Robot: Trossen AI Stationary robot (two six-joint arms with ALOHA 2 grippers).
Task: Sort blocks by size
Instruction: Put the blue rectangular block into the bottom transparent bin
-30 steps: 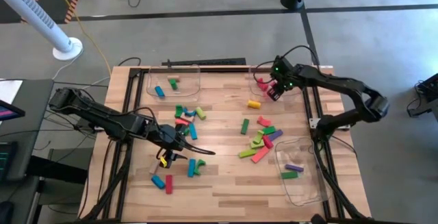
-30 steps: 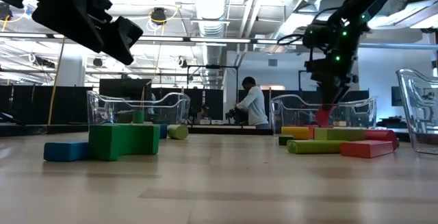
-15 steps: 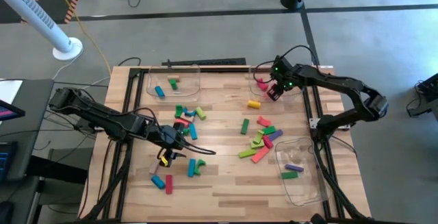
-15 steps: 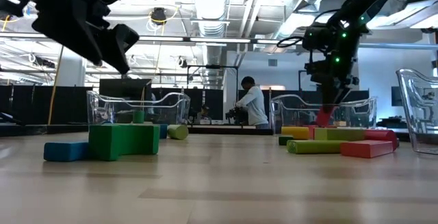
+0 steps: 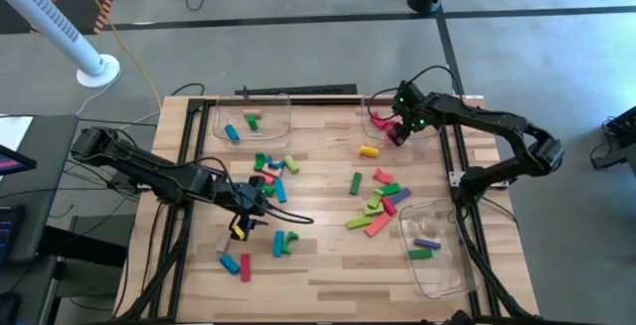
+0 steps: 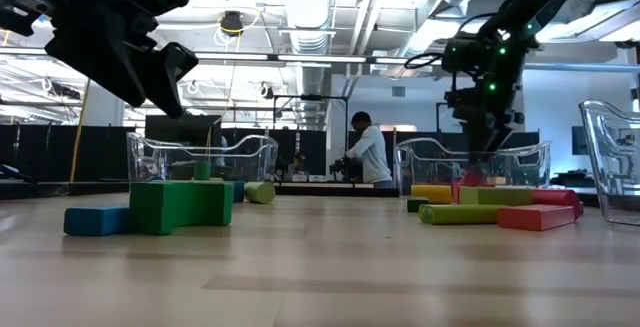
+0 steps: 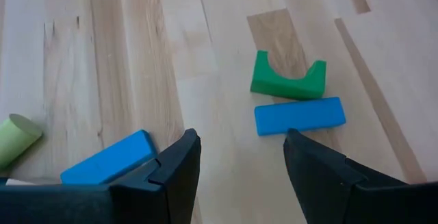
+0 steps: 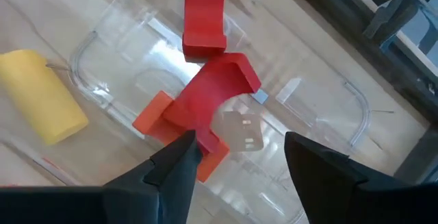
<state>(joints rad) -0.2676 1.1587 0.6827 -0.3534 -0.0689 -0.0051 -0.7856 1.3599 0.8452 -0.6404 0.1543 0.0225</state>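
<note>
Item: blocks (image 5: 376, 209), painted wood, judged light, rigid, slick; grip across flat sides. My right gripper (image 8: 236, 159) gapes empty (over tray (image 8: 342, 107)); left gripper (image 7: 239, 169) apart, empty.

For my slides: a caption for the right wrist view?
Open right end effector above red wooden blocks in a clear plastic tray.
</note>
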